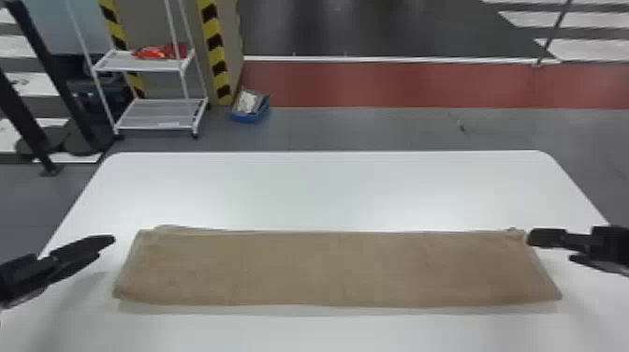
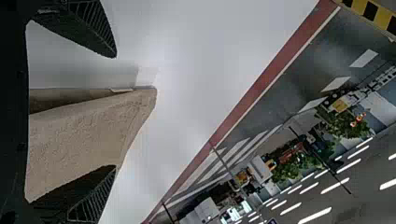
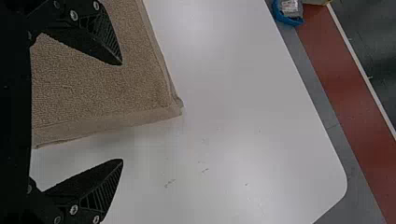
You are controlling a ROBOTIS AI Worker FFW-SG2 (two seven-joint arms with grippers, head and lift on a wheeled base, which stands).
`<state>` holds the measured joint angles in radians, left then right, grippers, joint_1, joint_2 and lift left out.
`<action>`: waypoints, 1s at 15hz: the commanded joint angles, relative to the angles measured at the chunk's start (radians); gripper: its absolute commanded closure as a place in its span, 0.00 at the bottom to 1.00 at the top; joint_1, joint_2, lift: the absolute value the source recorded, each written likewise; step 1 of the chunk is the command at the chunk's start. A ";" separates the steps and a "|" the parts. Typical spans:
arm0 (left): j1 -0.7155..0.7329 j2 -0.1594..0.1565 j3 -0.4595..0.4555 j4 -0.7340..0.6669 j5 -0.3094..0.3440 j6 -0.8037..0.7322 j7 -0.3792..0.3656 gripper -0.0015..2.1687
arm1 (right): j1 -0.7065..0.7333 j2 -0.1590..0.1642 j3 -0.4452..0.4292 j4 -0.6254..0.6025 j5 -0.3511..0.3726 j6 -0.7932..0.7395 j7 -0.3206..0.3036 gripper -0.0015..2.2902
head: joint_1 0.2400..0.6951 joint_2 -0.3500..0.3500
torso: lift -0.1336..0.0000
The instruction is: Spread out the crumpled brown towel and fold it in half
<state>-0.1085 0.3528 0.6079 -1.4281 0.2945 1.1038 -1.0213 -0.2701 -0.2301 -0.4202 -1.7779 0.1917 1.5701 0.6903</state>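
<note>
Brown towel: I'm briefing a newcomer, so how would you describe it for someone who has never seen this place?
Find the white table. Across its near part lies the towel, a long, flat strip with the left hand near one end and the right hand near the other. It is soft brown cloth; both hands are black.

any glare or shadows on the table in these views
Head view: soft glare patches on the white table beyond the towel, a grey shadow near the left gripper; left wrist view: bright glare beside the towel; right wrist view: pale glare past the towel's edge.
</note>
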 commanded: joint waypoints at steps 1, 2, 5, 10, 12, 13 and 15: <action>0.001 0.002 0.001 0.000 0.000 0.000 0.001 0.02 | -0.001 0.000 0.000 0.000 0.000 0.002 0.000 0.07 | 1.00 0.50 | 0.07; 0.000 0.002 0.001 0.000 0.000 0.000 -0.002 0.02 | -0.001 0.000 0.000 0.000 0.000 0.002 0.000 0.07 | 1.00 0.50 | 0.07; 0.001 0.002 0.001 0.000 0.000 -0.003 -0.002 0.02 | -0.003 0.001 -0.002 0.000 -0.002 0.002 0.000 0.07 | 1.00 0.50 | 0.07; 0.000 0.002 0.001 0.000 0.000 -0.003 -0.003 0.02 | -0.004 0.001 -0.002 0.000 -0.002 0.002 0.000 0.07 | 1.00 0.50 | 0.07; 0.001 0.002 0.000 0.000 0.000 -0.003 -0.005 0.02 | -0.003 0.001 -0.002 0.000 -0.002 0.002 0.000 0.07 | 1.00 0.50 | 0.07; 0.000 0.002 0.000 0.000 0.000 -0.003 -0.010 0.02 | -0.001 0.001 -0.003 0.002 -0.002 0.002 0.000 0.07 | 1.00 0.50 | 0.07; 0.001 0.002 0.000 0.000 -0.003 -0.003 -0.011 0.02 | 0.000 0.001 -0.005 0.000 -0.002 0.002 0.000 0.07 | 1.00 0.50 | 0.07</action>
<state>-0.1080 0.3543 0.6076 -1.4281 0.2935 1.1007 -1.0323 -0.2716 -0.2286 -0.4233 -1.7777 0.1904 1.5701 0.6903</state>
